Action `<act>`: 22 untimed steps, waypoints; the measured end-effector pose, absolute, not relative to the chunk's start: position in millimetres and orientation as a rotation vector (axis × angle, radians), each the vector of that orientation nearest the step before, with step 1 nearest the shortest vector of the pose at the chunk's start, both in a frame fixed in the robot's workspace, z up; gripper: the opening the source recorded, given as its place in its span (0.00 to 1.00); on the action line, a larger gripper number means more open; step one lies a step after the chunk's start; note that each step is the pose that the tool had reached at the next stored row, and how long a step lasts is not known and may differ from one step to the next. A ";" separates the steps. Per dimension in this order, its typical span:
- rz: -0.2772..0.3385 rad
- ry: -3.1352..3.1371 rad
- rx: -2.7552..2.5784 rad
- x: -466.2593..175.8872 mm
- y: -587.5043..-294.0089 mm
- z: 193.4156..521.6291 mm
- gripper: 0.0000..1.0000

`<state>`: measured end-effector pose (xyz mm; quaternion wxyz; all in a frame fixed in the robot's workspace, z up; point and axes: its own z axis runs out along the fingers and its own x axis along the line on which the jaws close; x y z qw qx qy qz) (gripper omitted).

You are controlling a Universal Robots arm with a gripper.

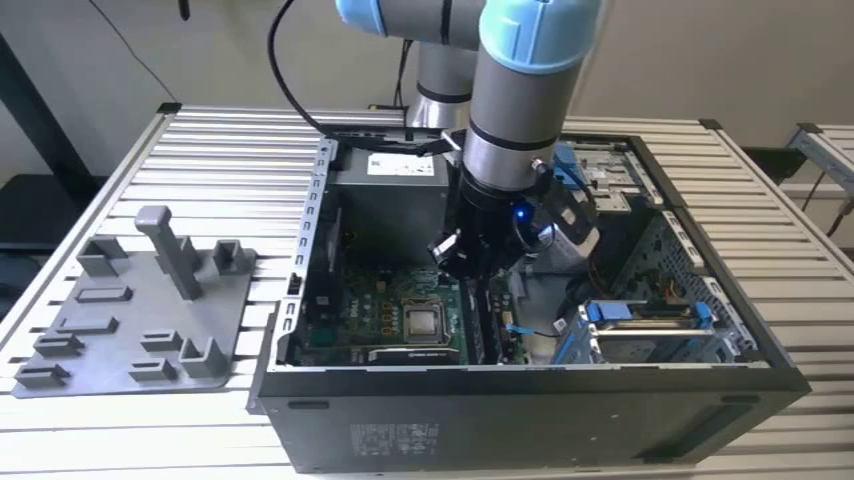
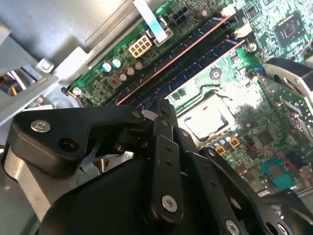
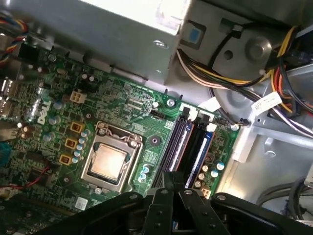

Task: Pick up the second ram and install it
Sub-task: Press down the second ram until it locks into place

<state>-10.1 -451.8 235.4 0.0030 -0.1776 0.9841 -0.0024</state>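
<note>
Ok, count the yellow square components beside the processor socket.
3 in the first wrist view, lined along one side of the processor socket: end component, middle component, far-end component.

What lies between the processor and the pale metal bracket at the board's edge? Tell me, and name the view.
The memory slots, side by side, lie between the processor and the bracket, in the first wrist view.

My arm (image 1: 514,110): grey tubular links, light-blue joint caps, black cable looping at 11 o'clock, small blue light near the wrist. My gripper (image 2: 164,115): black, angular linkage bars with silver screw heads, on a brushed-metal bracket.
</note>
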 end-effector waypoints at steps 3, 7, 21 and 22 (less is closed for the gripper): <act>-0.008 3.073 -0.618 -10.1 -451.5 235.1 0.11; -0.013 3.059 -0.682 -10.3 -450.4 235.0 0.11; -0.013 3.009 -0.870 -10.8 -449.5 234.6 0.11; -0.013 3.005 -0.886 -10.9 -449.2 234.5 0.11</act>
